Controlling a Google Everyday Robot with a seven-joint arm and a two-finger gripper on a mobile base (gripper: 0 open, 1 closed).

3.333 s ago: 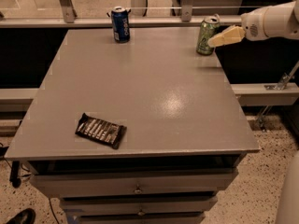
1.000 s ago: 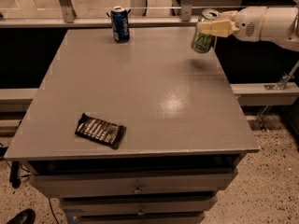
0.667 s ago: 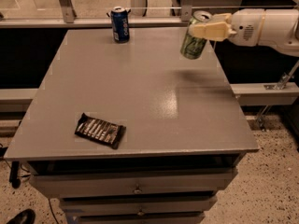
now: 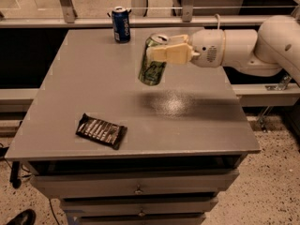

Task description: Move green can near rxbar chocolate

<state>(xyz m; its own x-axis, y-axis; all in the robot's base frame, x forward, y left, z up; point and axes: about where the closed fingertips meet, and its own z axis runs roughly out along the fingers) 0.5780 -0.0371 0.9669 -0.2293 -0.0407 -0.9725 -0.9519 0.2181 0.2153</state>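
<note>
The green can is an olive-green drink can with pale lettering and a silver top. It hangs tilted in the air above the middle of the grey table. My gripper is shut on its upper part, reaching in from the right on a white arm. The rxbar chocolate lies flat near the table's front left, in a dark wrapper with pale stripes. It lies well below and left of the can.
A dark blue can stands upright at the table's back edge, left of centre. A rail and glass barrier run behind the table. Drawers sit under the tabletop at the front.
The gripper has lifted the green can from the table's back right corner and carried it left and toward the front, now over the middle. The bar and blue can have not moved.
</note>
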